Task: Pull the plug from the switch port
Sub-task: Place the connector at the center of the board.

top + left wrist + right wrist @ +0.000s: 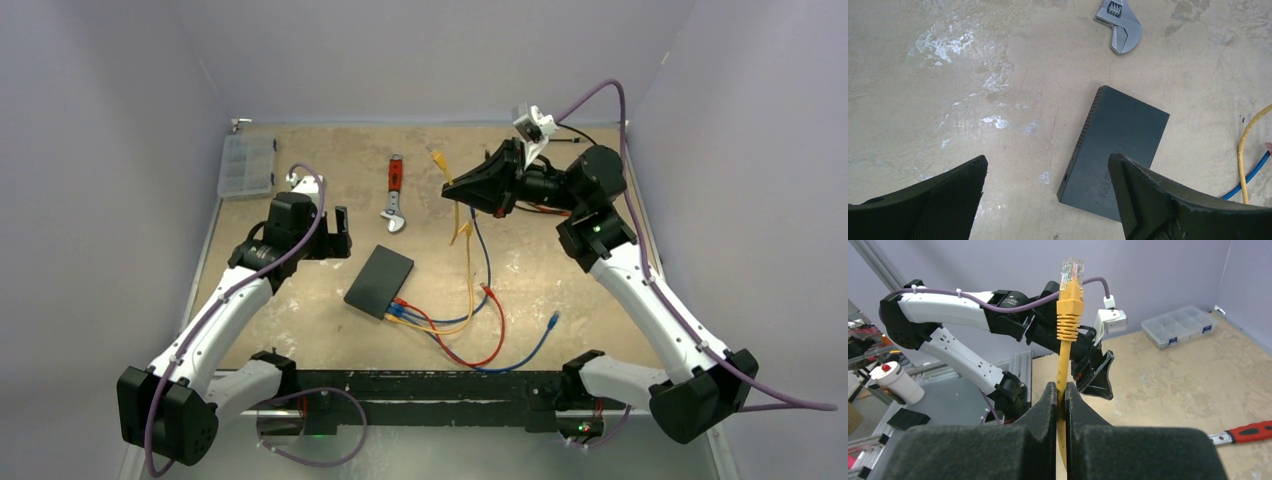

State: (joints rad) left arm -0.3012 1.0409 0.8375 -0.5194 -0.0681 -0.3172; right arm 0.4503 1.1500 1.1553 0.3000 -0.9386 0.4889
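Top external, compartment box (pixel 245 165) far-left, contents unclear, switch (pixel 380 281) w/ cables (pixel 403 309) plugged

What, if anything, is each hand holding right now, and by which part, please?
The right hand pinches the yellow Ethernet cable just below its plug; the left hand is open and holds nothing.

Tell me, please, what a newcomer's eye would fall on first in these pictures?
The yellow network cable, clear plug uppermost, stands out, pinched upright between the right arm's shut fingers above the table's far side. Mid-table lies the flat matte black switch box, red and blue cables trailing from its near edge, with the left arm's fingers spread open close by.
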